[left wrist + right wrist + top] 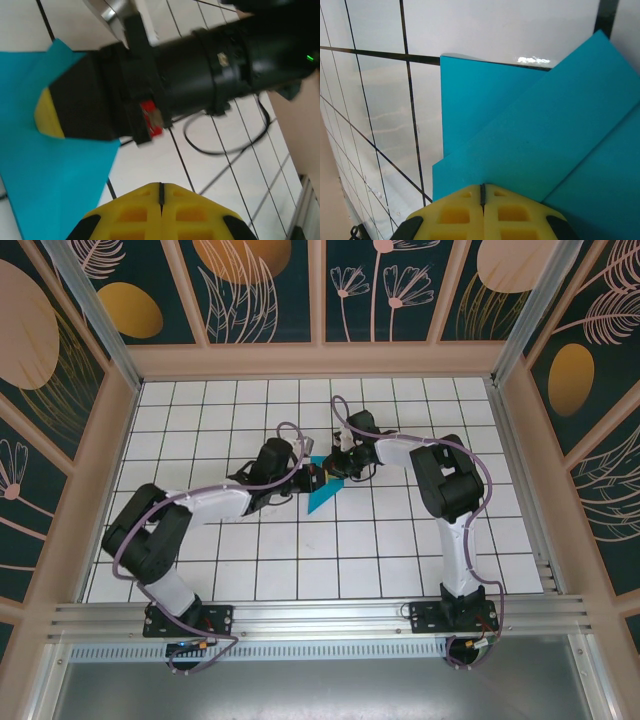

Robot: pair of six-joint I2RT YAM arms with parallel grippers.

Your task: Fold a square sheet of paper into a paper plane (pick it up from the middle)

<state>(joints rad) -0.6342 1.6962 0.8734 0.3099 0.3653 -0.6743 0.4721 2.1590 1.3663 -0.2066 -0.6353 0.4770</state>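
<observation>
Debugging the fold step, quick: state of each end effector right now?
Left end effector: closed, nothing visibly held.
Right end effector: closed, resting on the folded blue paper; grip cannot be told.

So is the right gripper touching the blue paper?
Touching: in the left wrist view the right gripper presses its shut yellow tip onto the blue paper.

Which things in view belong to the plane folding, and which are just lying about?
In the job:
- partly folded cyan paper
- left gripper, shut
- right gripper, shut, tips at the paper

Not in the job (fixtures, nothing loose):
- white tiled table
- patterned walls
</observation>
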